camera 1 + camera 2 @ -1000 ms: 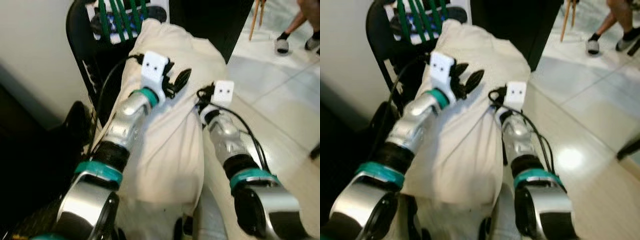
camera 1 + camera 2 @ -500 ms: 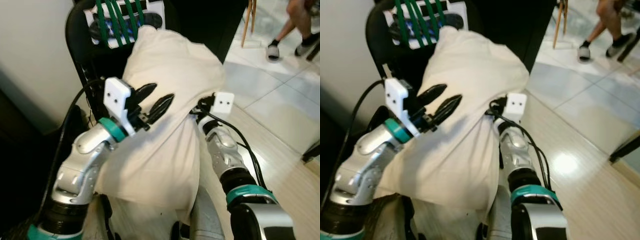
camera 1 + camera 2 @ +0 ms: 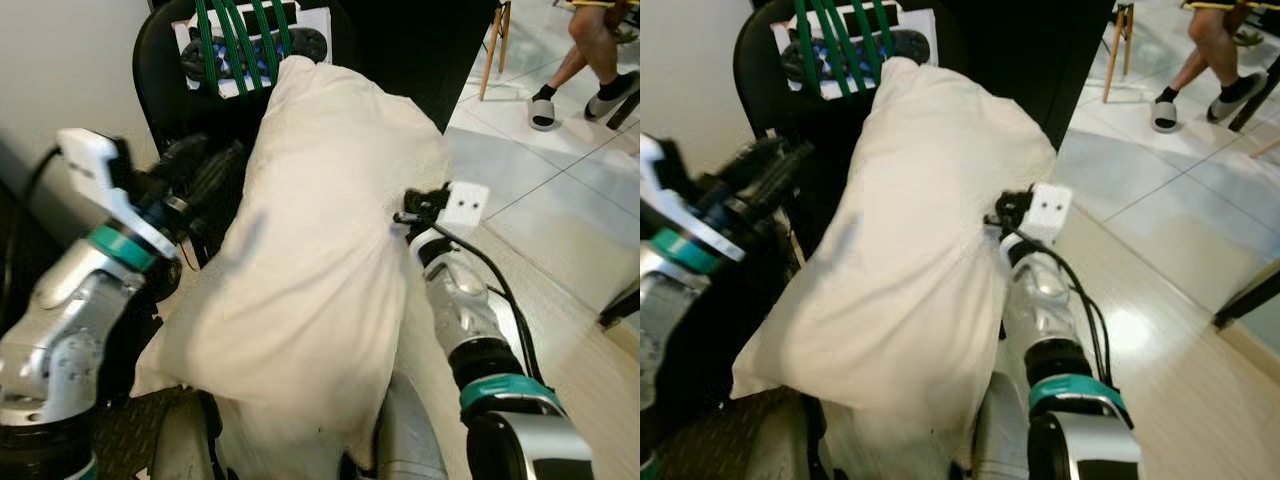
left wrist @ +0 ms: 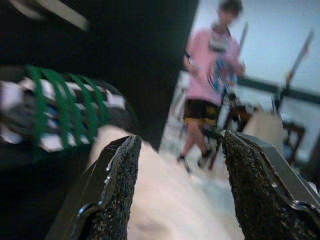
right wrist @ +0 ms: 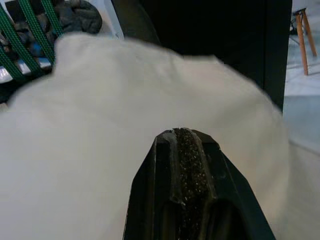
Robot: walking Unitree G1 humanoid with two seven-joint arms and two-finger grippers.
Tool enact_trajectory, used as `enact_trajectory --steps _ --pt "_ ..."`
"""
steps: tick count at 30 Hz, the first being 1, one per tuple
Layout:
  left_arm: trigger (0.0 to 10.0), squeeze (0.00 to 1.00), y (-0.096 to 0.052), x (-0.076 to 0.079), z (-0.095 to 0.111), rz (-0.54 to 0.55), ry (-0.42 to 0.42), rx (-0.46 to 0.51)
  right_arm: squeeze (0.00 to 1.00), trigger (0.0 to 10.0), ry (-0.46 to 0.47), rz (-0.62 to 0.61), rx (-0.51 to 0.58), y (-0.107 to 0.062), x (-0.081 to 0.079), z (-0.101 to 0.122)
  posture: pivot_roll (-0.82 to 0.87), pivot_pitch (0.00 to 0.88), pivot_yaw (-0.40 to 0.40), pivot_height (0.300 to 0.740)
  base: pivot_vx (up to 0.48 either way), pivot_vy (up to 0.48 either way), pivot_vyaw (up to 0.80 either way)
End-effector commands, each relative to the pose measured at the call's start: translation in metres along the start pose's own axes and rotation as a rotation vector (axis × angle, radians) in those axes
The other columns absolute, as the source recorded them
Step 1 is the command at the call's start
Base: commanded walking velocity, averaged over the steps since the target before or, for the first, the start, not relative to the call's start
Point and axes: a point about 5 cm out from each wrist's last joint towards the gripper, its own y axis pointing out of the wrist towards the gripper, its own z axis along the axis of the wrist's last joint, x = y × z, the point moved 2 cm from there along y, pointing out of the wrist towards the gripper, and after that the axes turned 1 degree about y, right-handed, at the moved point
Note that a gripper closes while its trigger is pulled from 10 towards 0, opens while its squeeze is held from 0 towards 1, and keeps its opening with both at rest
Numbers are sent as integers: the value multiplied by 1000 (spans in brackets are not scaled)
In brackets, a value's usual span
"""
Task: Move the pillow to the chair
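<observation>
Against the chair (image 3: 165, 60) leans the pillow (image 3: 310, 260); left gripper (image 4: 175, 190) gapes beside it (right gripper (image 5: 187, 165) closed, touching).

One pillow (image 3: 320, 250), one black chair (image 3: 165, 60), four green straps (image 3: 235, 30), one person (image 4: 210, 75), two grippers.

Cream pillow (image 3: 320, 250), plump and creased, leaning lengthwise against the black chair (image 3: 160, 70); its top end rests on the chair's backrest.
</observation>
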Motion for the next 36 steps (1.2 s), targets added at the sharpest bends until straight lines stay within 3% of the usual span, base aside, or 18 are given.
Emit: enact_trajectory --steps 1,4,6,8,10,11,15,19,22,24,26,33,36 --pt "10000 0 -2 -7 7 28 -26 30 0 10000 -2 -6 -40 -6 2 -11 27 23 12 545 0 0 0" --pt "10000 0 -4 -9 12 23 -31 43 0 10000 -2 -6 -43 -7 3 -12 30 25 7 545 0 0 0" --pt "10000 0 -9 -1 15 -71 -3 0 0 10000 2 -9 -51 -9 4 -14 36 26 2 545 0 0 0" --pt "10000 0 -10 3 14 -97 8 -19 0 10000 3 -10 -52 -9 4 -15 36 26 2 545 0 0 0" --pt "10000 0 -14 16 -1 -175 36 -117 0 10000 -4 3 -62 -10 1 -17 37 28 2 545 0 0 0" --pt "10000 0 -14 16 -1 -175 36 -117 0 10000 -4 3 -62 -10 1 -17 37 28 2 545 0 0 0" --pt "10000 0 -24 53 -33 -394 57 -311 0 10000 -98 92 -127 -17 -12 -29 34 29 1 545 0 0 0" --pt "10000 0 -40 72 -46 -593 46 -463 0 10000 -101 96 -147 -20 -12 -34 35 28 1 545 0 0 0" --pt "10000 0 -46 74 -53 -644 66 -543 0 10000 -99 88 -150 -20 -10 -35 36 26 3 545 0 0 0" --pt "10000 0 -51 70 -70 -661 145 -646 0 10000 -99 80 -151 -20 -9 -35 34 25 3 545 0 0 0" --pt "10000 0 -53 68 -77 -669 170 -679 0 10000 -101 72 -151 -20 -7 -34 30 25 5 545 0 0 0" --pt "10000 0 -56 72 -72 -698 96 -665 0 10000 -100 51 -155 -19 0 -31 26 26 10 545 0 0 0" --pt "10000 0 -76 76 -67 -779 56 -725 0 10000 -105 43 -175 -23 5 -36 30 28 8 545 0 0 0"
